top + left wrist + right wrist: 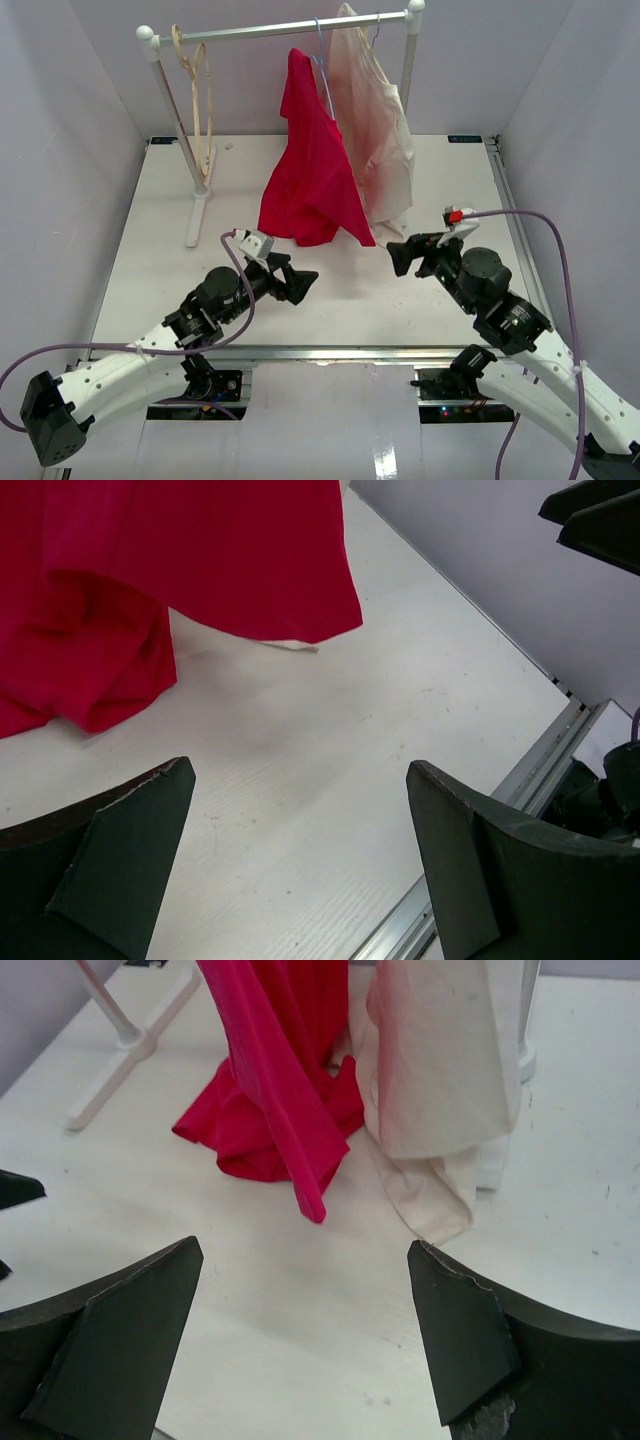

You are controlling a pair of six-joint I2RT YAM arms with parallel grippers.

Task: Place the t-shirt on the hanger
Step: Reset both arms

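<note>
T-shirt [312,170] hung off hanger [322,72] on the rail [270,31], its hem bunched on worktop [350,295] below the rail. Left fingers [300,282] and right fingers [399,254] sat spread wide, empty, in front of the rail.

Soft matt cloth t-shirt [312,170], metal rail [280,31]

I worked in a robotics lab cell: plain pale walls [60,120] boxed in a white tabletop [340,300] edged with aluminium rail [330,352]. A miniature white-and-metal clothes rack [260,33] stood there, and purple cables [510,212] trailed across.
</note>
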